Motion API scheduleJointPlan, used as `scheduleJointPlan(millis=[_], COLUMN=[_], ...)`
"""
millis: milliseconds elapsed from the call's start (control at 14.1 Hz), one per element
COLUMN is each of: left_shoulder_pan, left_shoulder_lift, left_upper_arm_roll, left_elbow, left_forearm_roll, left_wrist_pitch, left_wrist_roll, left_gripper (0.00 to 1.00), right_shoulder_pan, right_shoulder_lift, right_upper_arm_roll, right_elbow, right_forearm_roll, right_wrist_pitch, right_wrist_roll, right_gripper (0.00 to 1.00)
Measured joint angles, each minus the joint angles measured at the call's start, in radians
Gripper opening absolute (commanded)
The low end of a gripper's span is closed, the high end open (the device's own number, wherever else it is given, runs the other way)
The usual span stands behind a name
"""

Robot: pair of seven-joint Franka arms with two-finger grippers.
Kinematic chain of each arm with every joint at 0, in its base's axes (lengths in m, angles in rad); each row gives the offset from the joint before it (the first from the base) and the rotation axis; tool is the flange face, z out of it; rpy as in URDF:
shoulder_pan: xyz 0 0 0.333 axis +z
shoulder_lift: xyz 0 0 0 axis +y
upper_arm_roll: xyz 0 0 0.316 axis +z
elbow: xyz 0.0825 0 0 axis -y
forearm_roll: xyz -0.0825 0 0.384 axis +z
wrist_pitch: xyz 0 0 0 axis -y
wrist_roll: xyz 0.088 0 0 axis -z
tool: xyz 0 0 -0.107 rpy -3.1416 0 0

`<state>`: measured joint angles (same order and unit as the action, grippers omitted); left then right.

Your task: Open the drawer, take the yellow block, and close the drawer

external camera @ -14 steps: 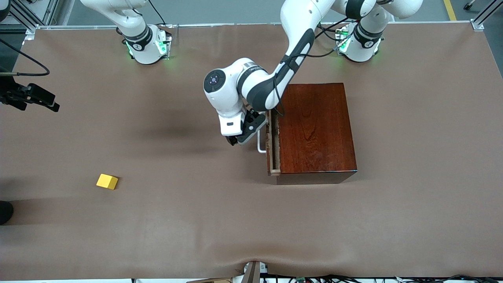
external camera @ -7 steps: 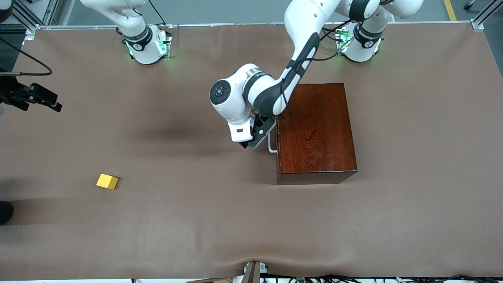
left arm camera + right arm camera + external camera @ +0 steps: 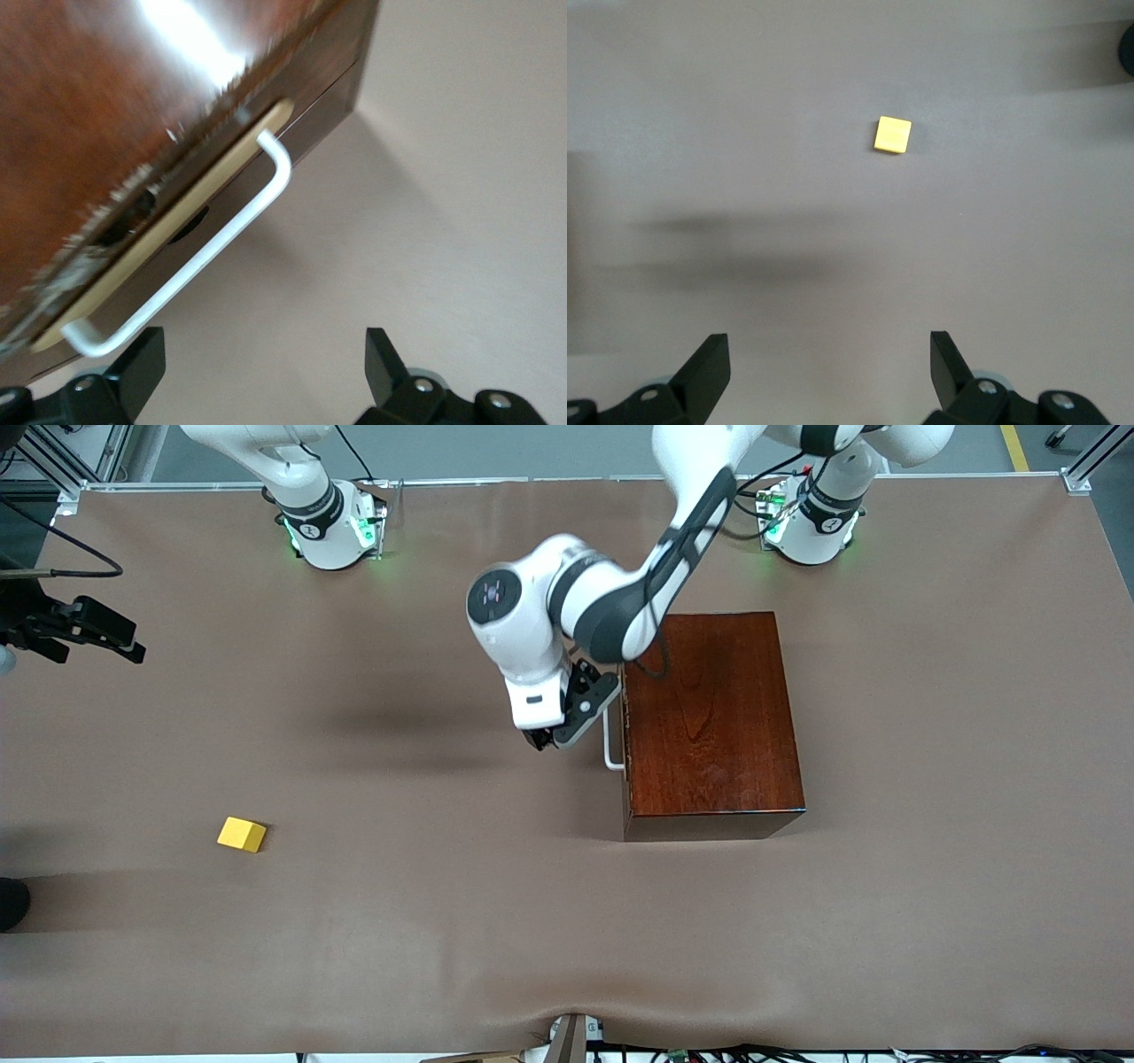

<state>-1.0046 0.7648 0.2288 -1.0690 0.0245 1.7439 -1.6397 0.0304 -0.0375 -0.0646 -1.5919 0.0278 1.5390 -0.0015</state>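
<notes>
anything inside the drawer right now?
Cannot tell: the drawer is pushed shut in the box, so its inside is hidden. The yellow block lies out on the table, toward the right arm's end.

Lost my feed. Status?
Left hand open, empty, by drawer handle; drawer shut. Right hand open, above yellow block on table. Nothing obstructing.

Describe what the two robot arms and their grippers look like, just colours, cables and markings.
Both arms are glossy white with dark grey joint bands. The left arm carries a black cable along its forearm and a round dark cap with a small blue dot on its wrist. Both bases glow green. The left gripper and right gripper have black fingers.
</notes>
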Motion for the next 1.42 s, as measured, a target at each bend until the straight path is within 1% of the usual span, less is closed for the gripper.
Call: scheduleJointPlan(millis=[142,355,710,994,1278,1349,1420], left_shoulder_pan=[0.029,0.149,0.361,0.486,0.584,0.620,0.678], left_shoulder_lift=[-0.110,-0.248,-0.358,-0.464,-0.570,-0.599,-0.627], left_upper_arm_roll=[0.009,0.014,0.011,0.009,0.007,-0.006,-0.038], left_elbow=[0.003,-0.002,-0.032,-0.146,-0.281,-0.319,-0.357], left_forearm_roll=[0.001,0.001,0.001,0.001,0.001,0.001,0.001], left_wrist_pitch=[-0.035,-0.130,-0.253,-0.268,-0.271,-0.271,-0.271], left_wrist_roll=[0.068,0.201,0.520,0.808,1.038,1.113,1.194], left_gripper=[1.00,1.00,1.00,1.00,1.00,1.00,1.00], right_shoulder_pan=[0.000,-0.004,-0.006,-0.013,-0.015,-0.015,-0.015], right_shoulder_lift=[0.000,0.003,0.021,0.023,0.022,0.022,0.022], right_upper_arm_roll=[-0.001,-0.004,-0.008,-0.012,-0.013,-0.013,-0.013], right_elbow=[0.000,0.000,-0.001,-0.001,-0.001,-0.001,-0.001], right_forearm_roll=[-0.001,-0.002,-0.005,-0.007,-0.014,-0.015,-0.015], right_wrist_pitch=[0.000,0.000,-0.001,-0.007,-0.008,-0.008,-0.008], right_wrist_roll=[0.000,0.000,0.000,0.000,0.000,0.000,0.000], right_gripper=[1.00,1.00,1.00,1.00,1.00,1.00,1.00])
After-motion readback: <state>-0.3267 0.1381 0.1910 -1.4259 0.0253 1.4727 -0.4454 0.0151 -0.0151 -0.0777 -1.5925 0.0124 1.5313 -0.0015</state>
